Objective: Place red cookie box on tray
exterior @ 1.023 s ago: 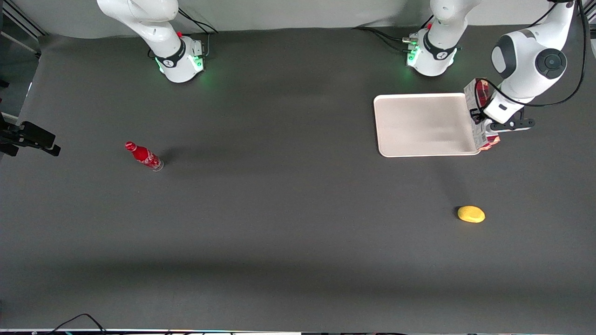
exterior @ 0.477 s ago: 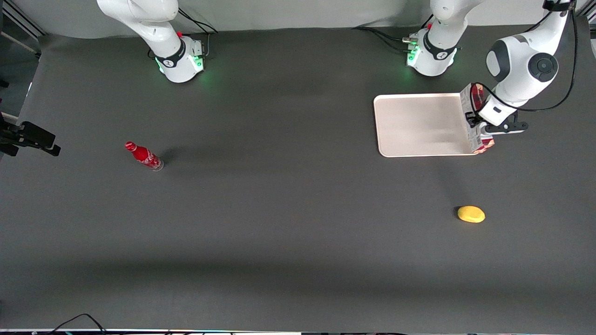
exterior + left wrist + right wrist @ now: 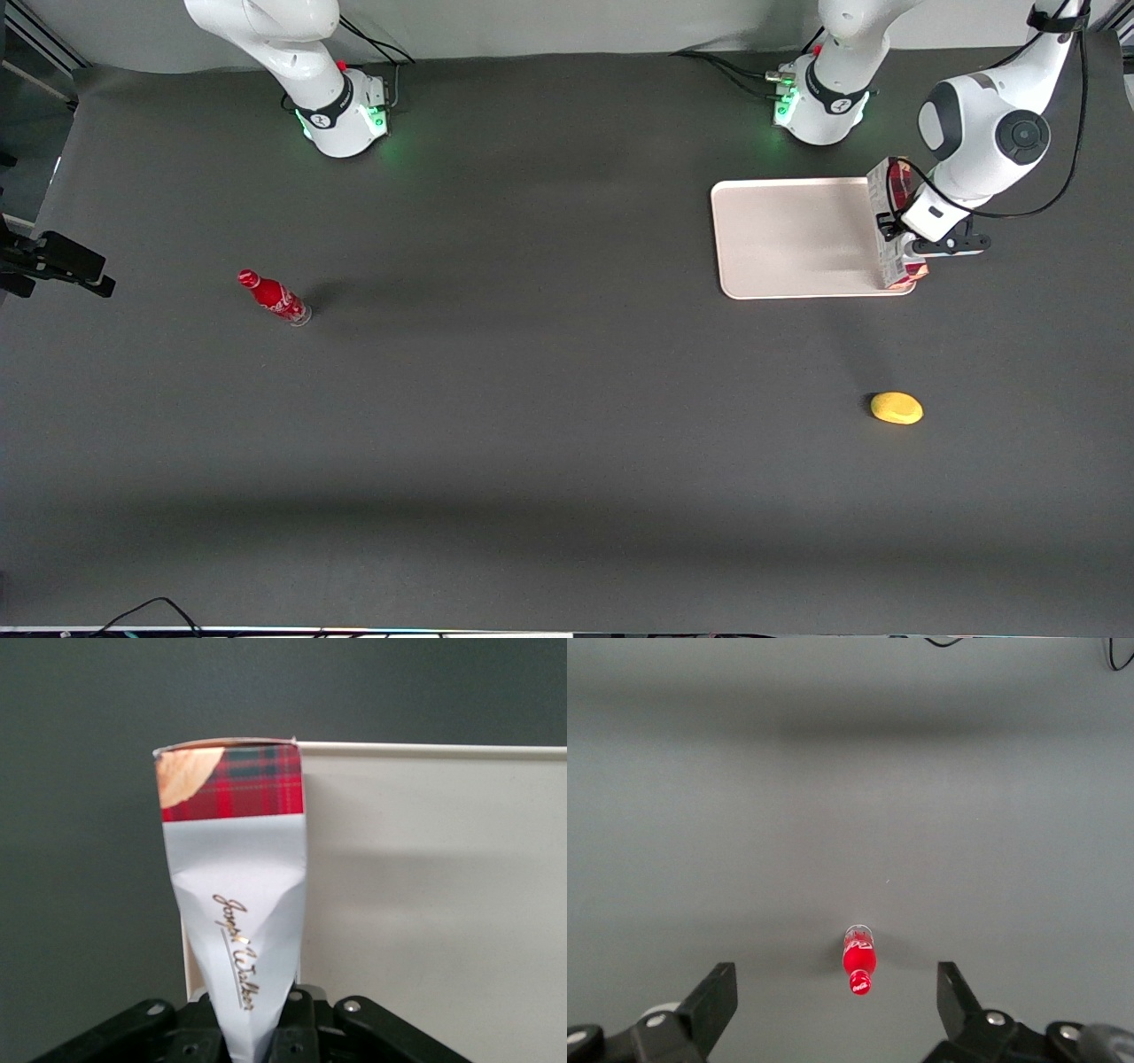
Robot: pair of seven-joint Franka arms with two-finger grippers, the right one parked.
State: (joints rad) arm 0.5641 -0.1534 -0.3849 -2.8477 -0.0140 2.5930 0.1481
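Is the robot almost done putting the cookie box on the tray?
Nearly. Picking up is done: the gripper is shut on the red cookie box, pinching it so it creases. Right now it holds the box on edge over the tray rim at the working arm's end. Still left: lay it on the tray and let go.

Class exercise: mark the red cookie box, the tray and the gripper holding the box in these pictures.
red cookie box [image 3: 235, 904]: left wrist view, on its white printed face.
tray [image 3: 797, 235]: front view, on its bare flat floor.
gripper [image 3: 897, 229]: front view, midway between its fingertips, shut on the box at the tray's edge.
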